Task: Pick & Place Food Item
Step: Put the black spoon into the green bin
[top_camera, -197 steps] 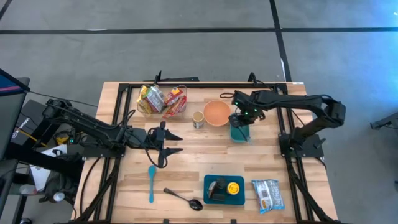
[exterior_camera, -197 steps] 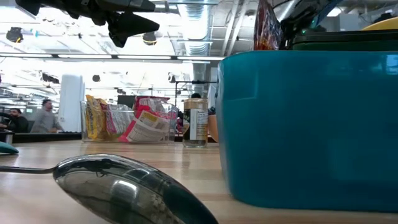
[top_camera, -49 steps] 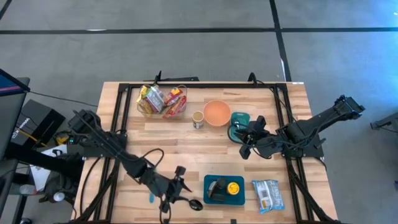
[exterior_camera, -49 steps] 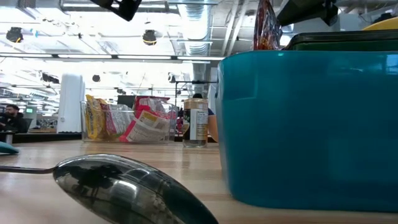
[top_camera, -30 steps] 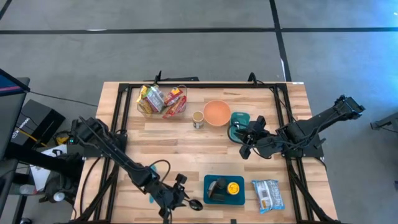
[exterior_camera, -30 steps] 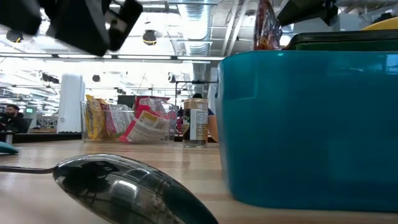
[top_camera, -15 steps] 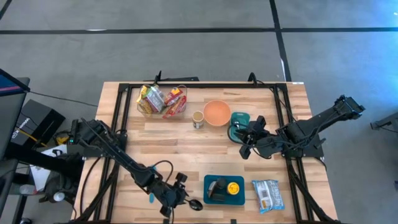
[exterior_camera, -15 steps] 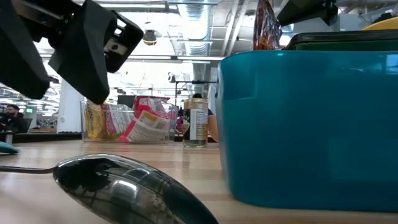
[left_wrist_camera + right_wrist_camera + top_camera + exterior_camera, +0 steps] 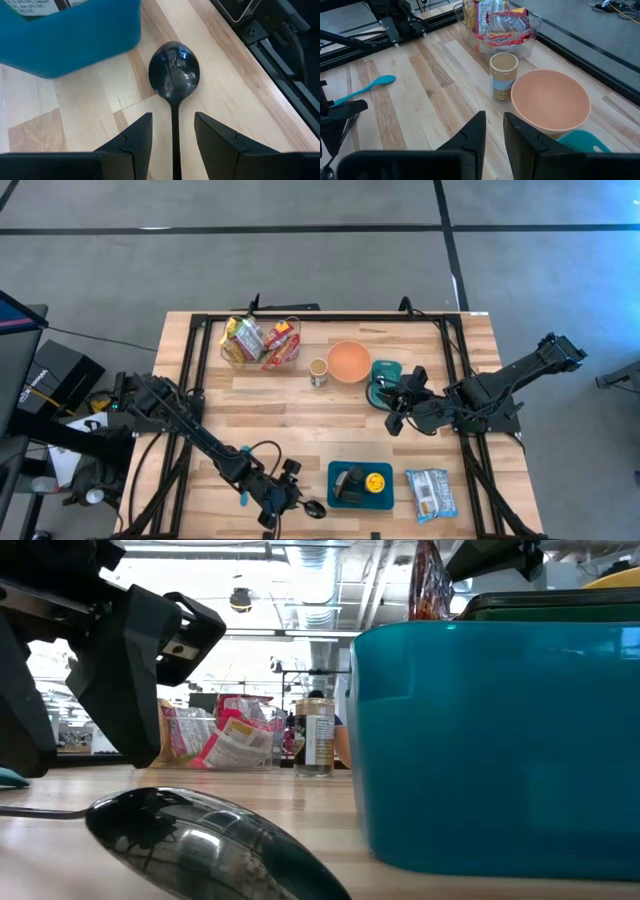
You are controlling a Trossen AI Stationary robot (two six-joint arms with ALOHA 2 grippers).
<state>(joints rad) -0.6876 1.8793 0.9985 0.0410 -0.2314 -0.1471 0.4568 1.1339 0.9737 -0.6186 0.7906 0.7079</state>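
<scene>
A dark metal spoon (image 9: 174, 70) lies flat on the table near its front edge, with its bowl toward the blue container (image 9: 65, 30). My left gripper (image 9: 172, 117) is open and low over the spoon. One finger stands on each side of the handle, apart from it. It also shows in the high view (image 9: 283, 488) and, large, in the low view (image 9: 130, 650). My right gripper (image 9: 394, 412) is open and empty at the table's right, beside a teal cup (image 9: 384, 374) and an orange bowl (image 9: 349, 362).
A clear bin of snack packets (image 9: 260, 340) and a small jar (image 9: 318, 372) stand at the back. A blue spoon (image 9: 243, 475) lies left of my left gripper. The blue container (image 9: 358, 483) holds a yellow item, and a wrapped snack (image 9: 431, 492) lies to its right.
My left gripper has come down toward the table over the metal spoon's handle near the front edge, staying open. The spoon has not moved.
</scene>
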